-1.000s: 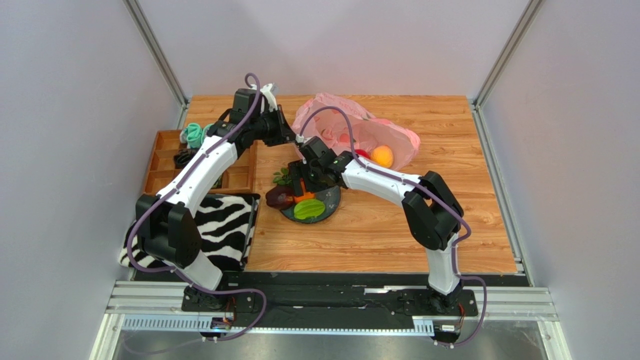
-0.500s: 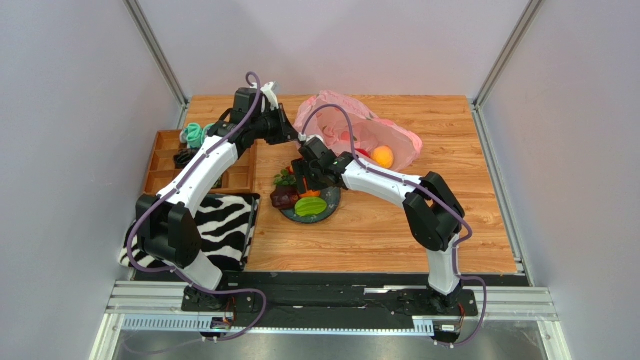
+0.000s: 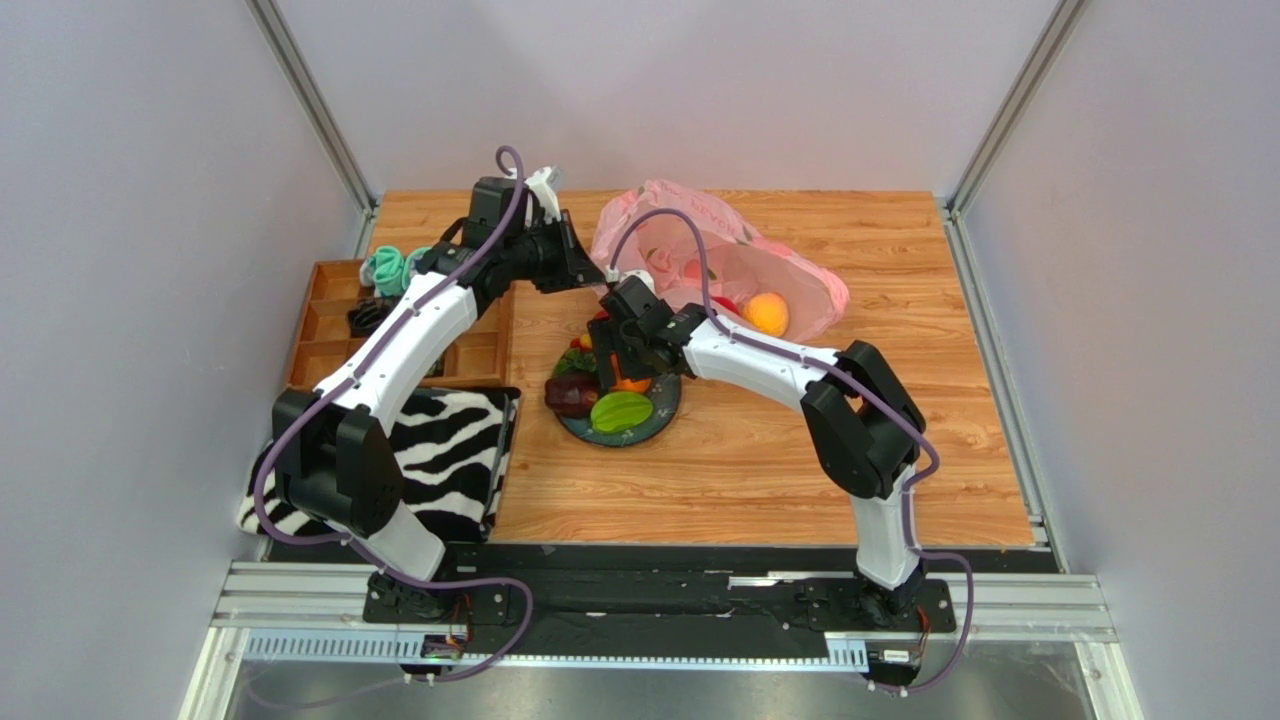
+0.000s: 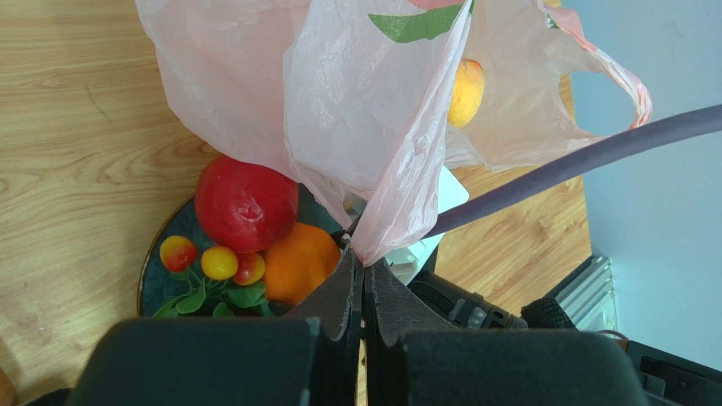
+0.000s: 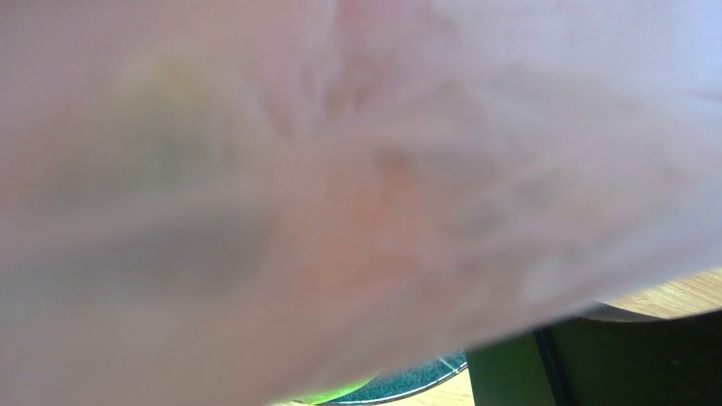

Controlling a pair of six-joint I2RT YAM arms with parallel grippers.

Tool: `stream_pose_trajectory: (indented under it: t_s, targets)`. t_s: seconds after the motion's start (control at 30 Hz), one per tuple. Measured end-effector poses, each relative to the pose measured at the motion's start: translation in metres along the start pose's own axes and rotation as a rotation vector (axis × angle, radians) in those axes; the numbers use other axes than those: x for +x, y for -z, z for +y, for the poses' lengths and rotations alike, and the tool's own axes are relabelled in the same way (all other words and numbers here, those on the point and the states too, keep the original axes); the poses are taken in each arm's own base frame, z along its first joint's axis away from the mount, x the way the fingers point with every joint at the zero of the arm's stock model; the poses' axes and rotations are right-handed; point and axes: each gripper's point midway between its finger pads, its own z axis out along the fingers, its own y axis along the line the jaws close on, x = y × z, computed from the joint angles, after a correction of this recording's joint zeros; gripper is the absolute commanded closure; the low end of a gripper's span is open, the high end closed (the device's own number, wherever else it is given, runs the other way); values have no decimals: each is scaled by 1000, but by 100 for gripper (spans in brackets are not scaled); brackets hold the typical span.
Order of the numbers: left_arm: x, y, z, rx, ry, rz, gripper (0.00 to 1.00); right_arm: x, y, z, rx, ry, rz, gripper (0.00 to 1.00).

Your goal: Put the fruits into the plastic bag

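wooden bench, from above: your right end effector has edged slightly farther back over the plate, beside the plastic bag. left wrist: left end effector clenched on the bag's edge, red apple on the plate below. right wrist: pink film fills the view; you cannot tell its grip.

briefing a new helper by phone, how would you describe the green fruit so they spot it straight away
Start at the wooden table and find the dark round plate next to the pink plastic bag, on its side nearer the arms. The green fruit lies on the plate's near side, right of the dark purple fruit; it is the only bright green, ridged oval piece there.
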Motion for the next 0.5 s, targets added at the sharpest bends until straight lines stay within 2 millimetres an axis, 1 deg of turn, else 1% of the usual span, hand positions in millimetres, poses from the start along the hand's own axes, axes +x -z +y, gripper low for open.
stream_pose_trajectory:
  t_s: [0.1, 0.2, 0.3, 0.33, 0.4, 0.43, 0.5]
  targets:
    - [1, 0, -1, 4, -1, 3, 100, 0, -1, 0, -1, 0, -2, 23]
    - [1, 0, -1, 4, 0, 3, 100, 0, -1, 0, -1, 0, -3, 30]
    - [1, 0, -1, 4, -1, 3, 100, -1, -1, 0, 0, 4, -5, 39]
    - [1, 0, -1, 4, -1, 3, 100, -1, -2, -1, 1, 6, -7, 44]
    - [1, 0, -1, 4, -1, 3, 100, -1, -2, -1, 2, 10, -14, 48]
    - [1, 0, -1, 4, 0, 3, 100, -1, -1, -2, 1, 15, -21, 51]
    - [1, 0, -1, 5, 0, 3, 100, 2, 2, -6, 2, 36, -26, 53]
